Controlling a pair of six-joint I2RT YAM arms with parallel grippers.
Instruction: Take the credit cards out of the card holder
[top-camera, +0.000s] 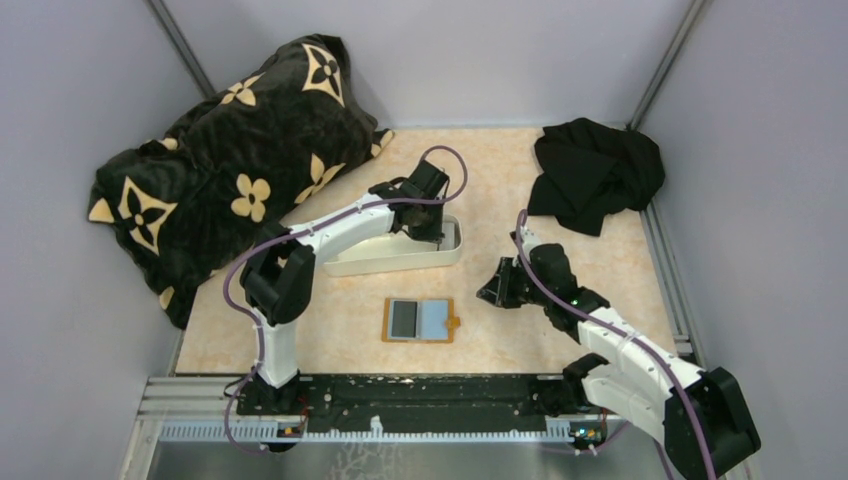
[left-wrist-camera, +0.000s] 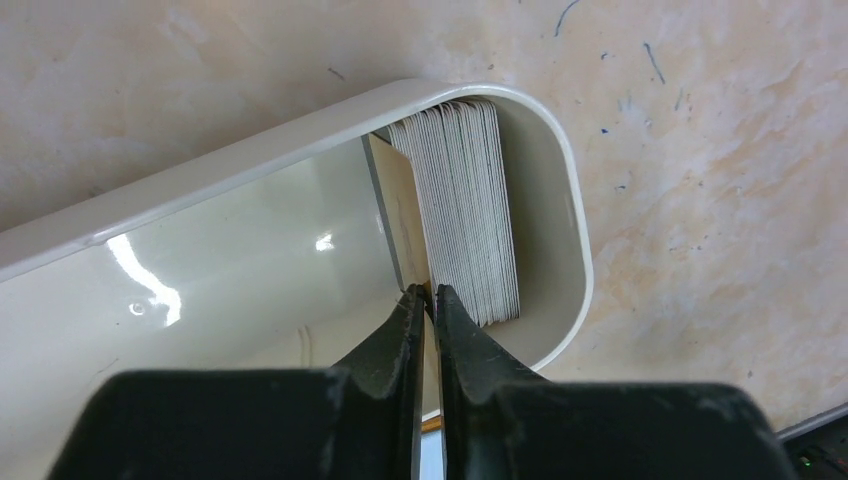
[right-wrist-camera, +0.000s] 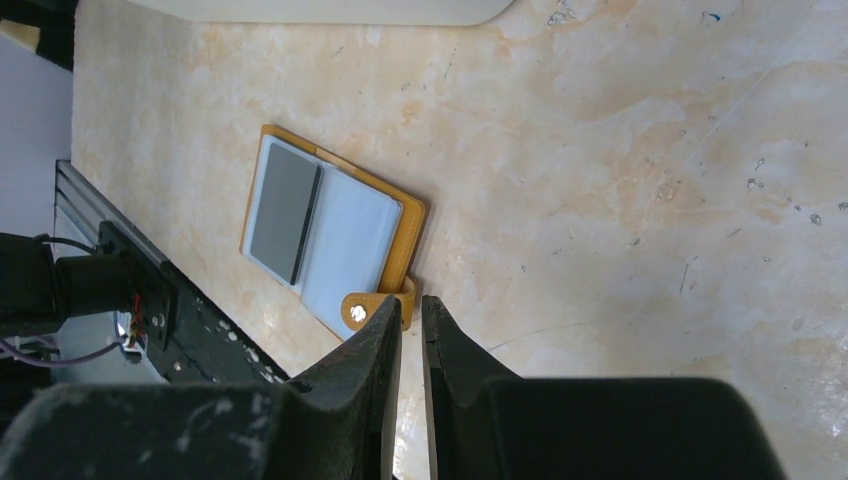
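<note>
So, partway done imo. Left gripper (left-wrist-camera: 430, 292) is down in the long white oblong plastic tray (left-wrist-camera: 560, 150), which sits at 12 o'clock from the orange-tan leather bifold card holder (top-camera: 420, 320). Its jaws are nearly together, right at the edge of a thin tan-faced flat card (left-wrist-camera: 405, 215) that leans by the upright stack of pale-edged cards (left-wrist-camera: 460, 200) in the tray's rounded end. Can't tell if it's pinching that card or not.

Holder lies flat and open w/ one dark grey flat card (right-wrist-camera: 283, 212) in its 9 o'clock half. The other grey-blue panel looks empty, so at least 1 left to pull.

Right gripper (right-wrist-camera: 410, 305) hovers at 2 o'clock of the holder, jaws a narrow slit w/ nothing in them. No brand or readable text anywhere afaict.
</note>
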